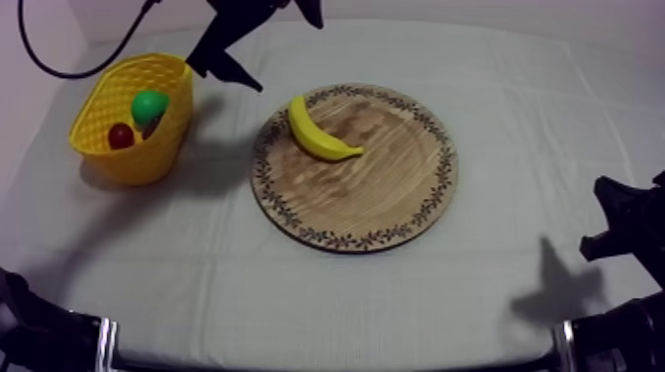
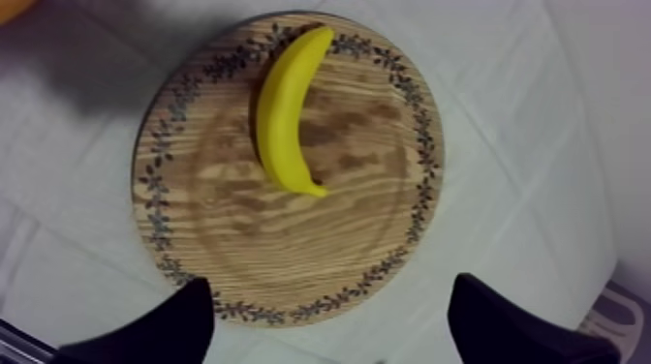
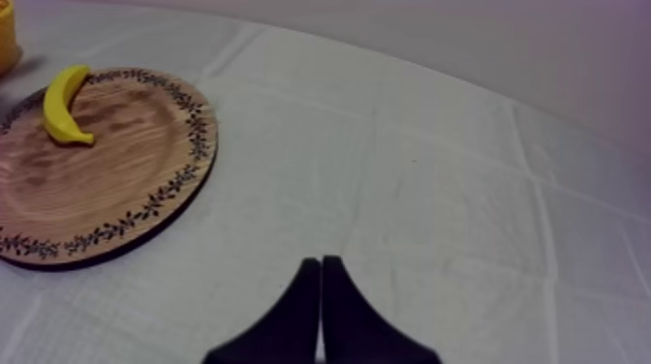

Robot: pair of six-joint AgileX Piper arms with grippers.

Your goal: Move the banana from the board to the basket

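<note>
Banana [image 1: 319, 132] lies on the board [image 1: 368, 203], by the patterned rim on the side toward the basket [image 1: 139, 124]. Nothing touches it. Left gripper [image 1: 230, 71] hangs in the air between basket and board, fingers [image 2: 184, 324] wide apart with nothing between them. Basket stands on the counter [image 1: 297, 297] at left, with a green fruit [image 1: 149, 105] and a small red fruit [image 1: 121, 136] inside. Right gripper [image 3: 321, 290] sits low at right, well apart from the board, fingers pressed together in a narrow wedge, empty.
</note>
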